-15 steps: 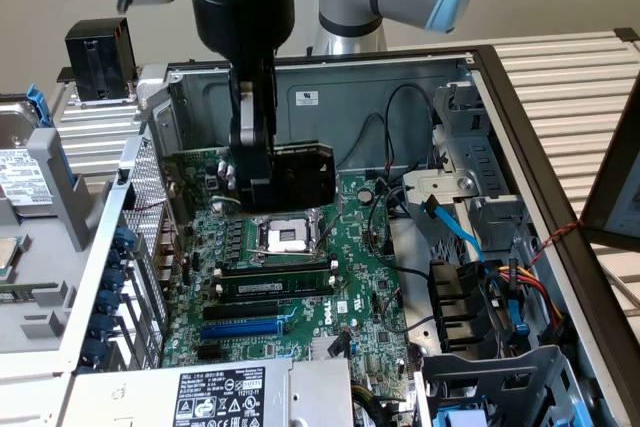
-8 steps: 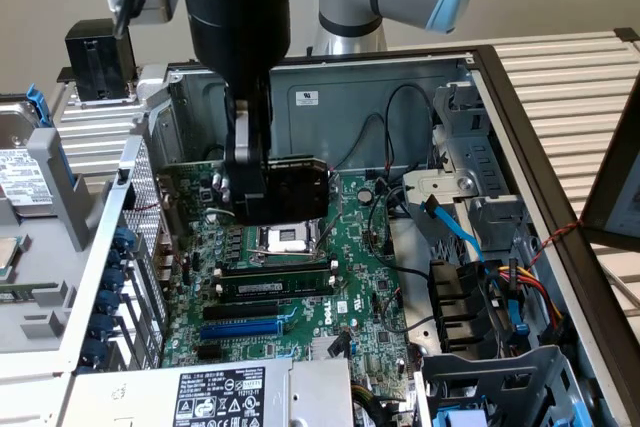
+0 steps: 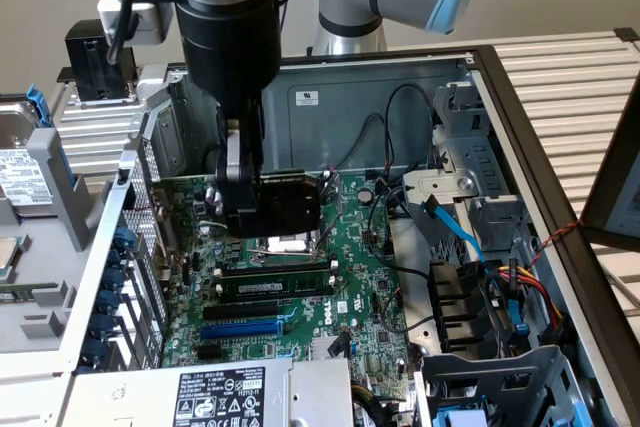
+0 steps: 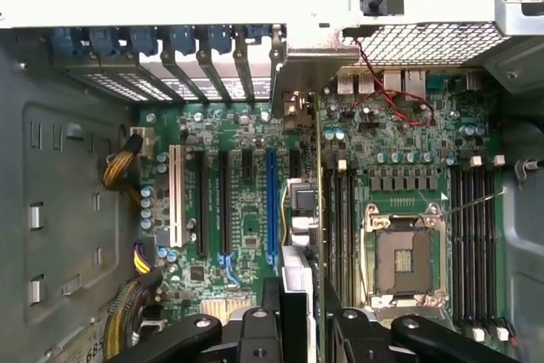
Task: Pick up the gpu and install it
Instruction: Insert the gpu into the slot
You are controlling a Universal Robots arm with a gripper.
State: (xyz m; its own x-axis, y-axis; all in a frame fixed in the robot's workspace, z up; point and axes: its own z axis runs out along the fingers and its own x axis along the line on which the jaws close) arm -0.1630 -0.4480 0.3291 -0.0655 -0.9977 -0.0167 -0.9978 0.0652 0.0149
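My gripper is shut on the gpu, a black-shrouded card hanging edge-down a little above the green motherboard inside the open computer case. In the exterior view the card hovers over the CPU socket area, beyond the black expansion slots and the blue slot. In the wrist view my gripper clamps the gpu edge-on. The card's edge runs between the blue slot and the CPU socket. I cannot tell whether it touches the board.
The case walls surround the board. A power supply sits at the near edge, and a drive cage with blue and black cables lies to the exterior view's right. Blue slot latches line the rear. Yellow-black wires lie beside the white slot.
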